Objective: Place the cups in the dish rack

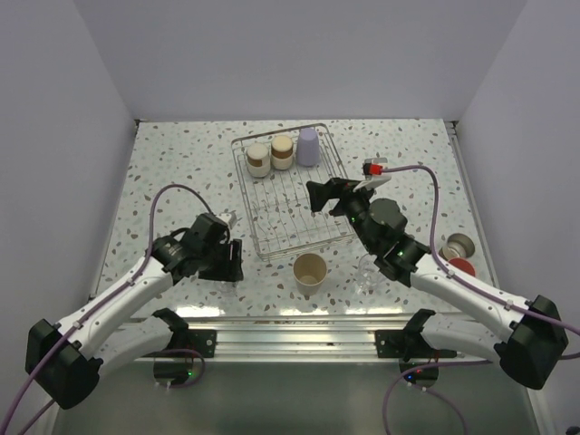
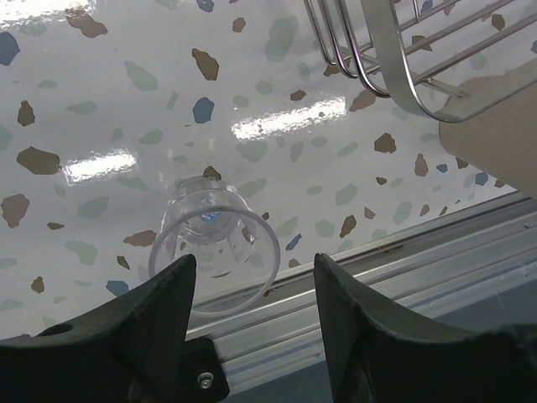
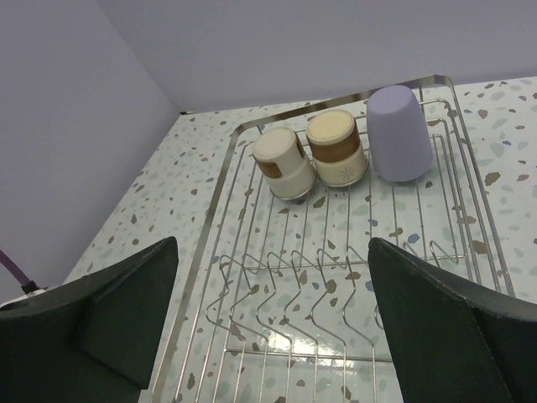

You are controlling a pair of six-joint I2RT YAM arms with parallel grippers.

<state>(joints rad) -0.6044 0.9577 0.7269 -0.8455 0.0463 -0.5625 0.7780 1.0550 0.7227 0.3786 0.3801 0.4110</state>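
Clear cup (image 2: 214,239) sits below the left pincer's (image 2: 253,260) half-closed fingers, not yet gripped, so pick-up seems under way; next comes a firm squeeze and a lift to the dish rack (image 2: 383,52) ahead-right.

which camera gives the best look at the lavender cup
Right wrist: the lavender cup is large and unblocked there, standing mouth down in the far corner of the dish rack. Top external shows it small, from above. Left wrist does not show it.

Overhead, two close wrist views (dish rack (image 1: 285,213) shared)
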